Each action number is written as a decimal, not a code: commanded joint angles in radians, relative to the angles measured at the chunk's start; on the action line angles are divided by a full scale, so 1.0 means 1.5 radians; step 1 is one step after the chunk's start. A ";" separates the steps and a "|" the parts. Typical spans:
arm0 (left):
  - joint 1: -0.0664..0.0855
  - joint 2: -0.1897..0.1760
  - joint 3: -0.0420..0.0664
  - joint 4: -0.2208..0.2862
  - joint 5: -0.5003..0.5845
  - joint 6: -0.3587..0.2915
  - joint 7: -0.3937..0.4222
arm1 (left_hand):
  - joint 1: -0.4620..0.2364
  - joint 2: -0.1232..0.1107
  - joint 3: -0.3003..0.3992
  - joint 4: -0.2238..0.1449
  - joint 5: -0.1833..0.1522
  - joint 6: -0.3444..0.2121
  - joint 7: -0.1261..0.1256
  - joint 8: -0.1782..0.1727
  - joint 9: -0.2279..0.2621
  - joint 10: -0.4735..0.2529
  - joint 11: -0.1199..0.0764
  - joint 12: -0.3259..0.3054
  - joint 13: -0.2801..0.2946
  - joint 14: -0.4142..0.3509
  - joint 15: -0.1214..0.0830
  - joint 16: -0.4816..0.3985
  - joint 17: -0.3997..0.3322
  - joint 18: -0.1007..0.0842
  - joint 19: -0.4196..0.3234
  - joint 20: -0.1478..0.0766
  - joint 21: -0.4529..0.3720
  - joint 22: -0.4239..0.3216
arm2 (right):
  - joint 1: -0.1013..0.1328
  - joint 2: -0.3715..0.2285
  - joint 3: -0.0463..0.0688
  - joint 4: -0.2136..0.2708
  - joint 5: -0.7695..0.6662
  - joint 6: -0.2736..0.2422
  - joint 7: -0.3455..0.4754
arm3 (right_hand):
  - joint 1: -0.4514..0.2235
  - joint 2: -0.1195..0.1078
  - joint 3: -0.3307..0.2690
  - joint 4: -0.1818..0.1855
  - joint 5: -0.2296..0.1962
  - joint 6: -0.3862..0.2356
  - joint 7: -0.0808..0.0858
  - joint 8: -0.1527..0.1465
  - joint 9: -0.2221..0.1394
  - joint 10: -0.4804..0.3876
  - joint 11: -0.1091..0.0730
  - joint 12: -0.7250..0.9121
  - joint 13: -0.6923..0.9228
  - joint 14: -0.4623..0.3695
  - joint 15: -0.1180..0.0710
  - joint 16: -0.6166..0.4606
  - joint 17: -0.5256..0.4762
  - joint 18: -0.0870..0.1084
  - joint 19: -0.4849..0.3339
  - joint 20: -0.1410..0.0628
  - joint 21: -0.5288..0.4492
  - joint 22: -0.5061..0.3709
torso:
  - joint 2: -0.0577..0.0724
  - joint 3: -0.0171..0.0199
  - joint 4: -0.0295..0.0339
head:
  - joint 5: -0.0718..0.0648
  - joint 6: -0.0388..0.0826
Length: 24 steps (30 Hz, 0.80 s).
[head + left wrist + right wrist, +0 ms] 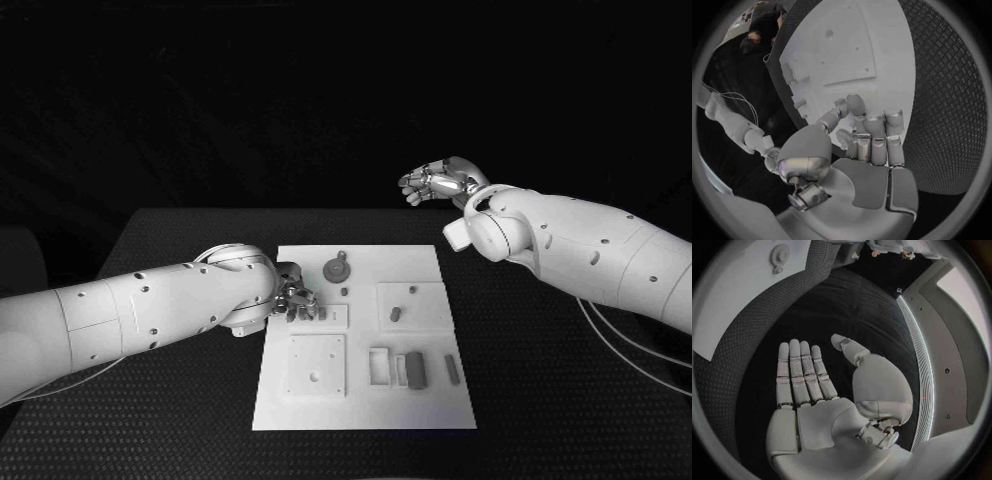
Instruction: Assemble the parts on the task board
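- Left hand [296, 300] sits low at the left edge of the task board [433, 400], about halfway along that edge. From my left wrist view its fingers [876, 132] are curled over toward the thumb with the tips close together; I cannot tell whether a small part is pinched between them or they are just closed on nothing.
- Right hand [440, 183] is held up beyond the board's far right corner, well apart from everything on it. My right wrist view shows the palm [820, 415] flat and the fingers straight and spread, holding nothing.
- Nearest the left hand, just beside its fingertips, is a long, low rectangular plate [325, 318] on the board; a square block [317, 365] lies toward the near left corner.
- Further in, a round part with a short tab [336, 270] lies near the far edge, and a small peg [395, 313] stands on the square plate [414, 305] by the right edge.
- Toward the near right corner, a dark bar [415, 370] and a thinner bar [451, 370] lie with their long axes running near-to-far, beside a pale slotted holder [382, 367].
- My judgement: the left hand is far nearer the parts, so the next pick or seat falls to it; the bars lie to its near right, and it should close across their width.
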 commanded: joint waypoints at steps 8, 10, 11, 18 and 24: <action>-0.006 -0.009 -0.004 -0.004 -0.017 0.016 -0.010 | 0.003 0.011 0.001 -0.004 0.002 0.038 -0.033 0.002 0.002 0.001 -0.006 0.004 0.001 0.012 -0.015 0.003 0.001 0.004 0.005 -0.060 0.005 0.011 | 0.000 0.000 0.000 0.001 -0.004 0.010 0.003 | -0.006 0.001 -0.002 0.002 0.004 -0.001 0.005 -0.004 -0.001 0.001 0.004 -0.004 -0.001 -0.005 0.000 -0.005 0.001 0.010 -0.006 0.001 -0.004 0.001 | 0.000 -0.0006 0.0003 | 0.000 0.000; -0.006 -0.010 -0.004 -0.004 -0.017 0.017 -0.010 | 0.003 0.012 0.002 -0.004 0.003 0.038 -0.033 0.002 0.002 0.001 -0.006 0.004 0.001 0.012 -0.016 0.004 0.001 0.004 0.005 -0.060 0.005 0.011 | 0.000 0.000 0.000 0.001 -0.004 0.010 0.003 | -0.006 0.001 -0.002 0.002 0.004 -0.001 0.005 -0.004 -0.001 0.001 0.004 -0.004 -0.001 -0.005 0.000 -0.005 0.001 0.010 -0.006 0.001 -0.004 0.001 | 0.000 -0.0007 0.0004 | 0.000 0.000; -0.006 -0.012 -0.004 -0.004 -0.017 0.016 -0.010 | 0.003 0.012 0.002 -0.004 0.003 0.038 -0.033 0.002 0.002 0.001 -0.006 0.004 0.001 0.012 -0.016 0.004 0.001 0.004 0.005 -0.060 0.005 0.011 | 0.000 0.000 0.000 0.001 -0.004 0.010 0.003 | -0.006 0.001 -0.002 0.002 0.004 -0.001 0.005 -0.004 -0.001 0.001 0.004 -0.004 -0.001 -0.005 0.000 -0.005 0.001 0.010 -0.006 0.001 -0.004 0.001 | 0.000 -0.0006 0.0005 | 0.000 -0.001; -0.006 -0.018 -0.004 -0.005 -0.017 0.016 -0.011 | 0.003 0.012 0.003 -0.006 0.006 0.040 -0.034 0.002 0.003 0.002 -0.006 0.005 0.002 0.012 -0.016 0.006 0.002 0.004 0.005 -0.061 0.006 0.011 | 0.000 -0.001 0.000 0.001 -0.004 0.010 0.003 | -0.006 0.001 -0.002 0.002 0.004 -0.001 0.006 -0.004 -0.001 0.001 0.004 -0.004 -0.001 -0.005 0.000 -0.005 0.001 0.010 -0.006 0.001 -0.004 0.001 | 0.000 -0.0005 0.0005 | 0.000 -0.001; -0.006 -0.017 -0.004 -0.005 -0.017 0.019 -0.011 | 0.003 0.011 0.003 -0.007 0.007 0.040 -0.034 0.003 0.004 0.002 -0.006 0.006 0.003 0.013 -0.016 0.006 0.002 0.004 0.006 -0.061 0.007 0.011 | 0.000 0.000 0.000 0.000 -0.004 0.010 0.004 | -0.006 0.001 -0.002 0.002 0.004 -0.002 0.006 -0.004 -0.001 0.001 0.004 -0.004 -0.001 -0.006 0.000 -0.005 0.001 0.010 -0.006 0.001 -0.005 0.002 | 0.000 0.0000 -0.0002 | 0.000 -0.002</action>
